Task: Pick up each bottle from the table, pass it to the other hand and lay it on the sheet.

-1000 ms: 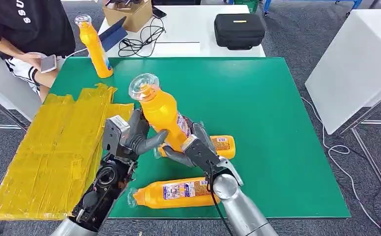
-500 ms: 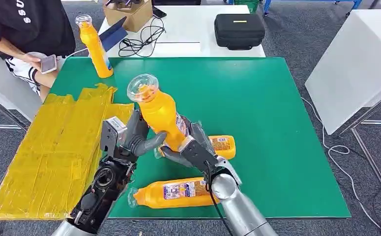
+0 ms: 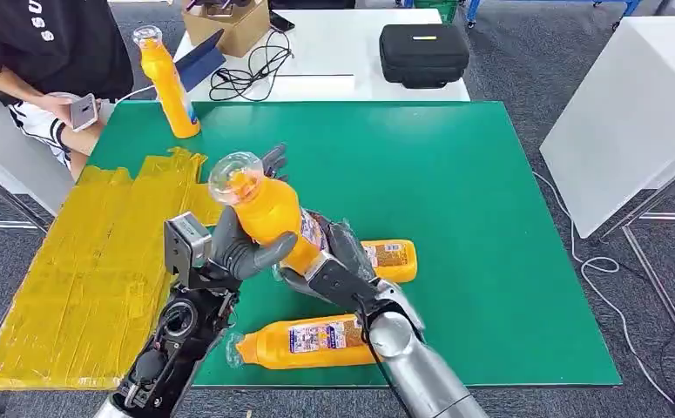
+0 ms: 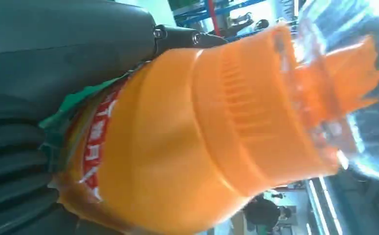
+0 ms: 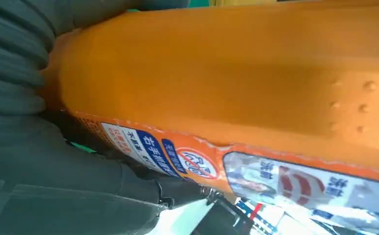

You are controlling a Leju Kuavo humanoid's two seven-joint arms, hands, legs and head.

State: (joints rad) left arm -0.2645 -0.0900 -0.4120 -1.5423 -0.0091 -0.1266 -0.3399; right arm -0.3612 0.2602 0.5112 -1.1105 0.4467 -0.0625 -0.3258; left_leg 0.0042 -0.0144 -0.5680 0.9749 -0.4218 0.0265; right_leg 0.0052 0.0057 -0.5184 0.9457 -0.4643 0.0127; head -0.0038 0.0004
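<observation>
An orange bottle [image 3: 268, 213] with a clear cap is held tilted above the green table [image 3: 455, 192], cap leaning toward the yellow sheet [image 3: 98, 261]. My left hand [image 3: 233, 248] grips its middle, thumb across the front and fingers reaching up behind it. My right hand [image 3: 334, 266] wraps its labelled lower end. The bottle [image 4: 202, 147] looms close in the left wrist view, and its label side [image 5: 251, 73] in the right wrist view. Two more bottles lie on the table, one near the front edge [image 3: 307, 340], one behind my right hand [image 3: 390, 259]. A third stands upright [image 3: 166, 83] at the far left corner.
A person [image 3: 37, 52] sits at the far left holding a phone [image 3: 81, 111]. Behind the green table is a white table with a black case [image 3: 423, 52], cables and a cardboard box [image 3: 229, 22]. A white panel [image 3: 630, 104] stands to the right.
The held bottle has shifted left and tipped further toward the sheet, my left hand moving with it while my right stays nearly still. My left hand's fingers now show behind the bottle.
</observation>
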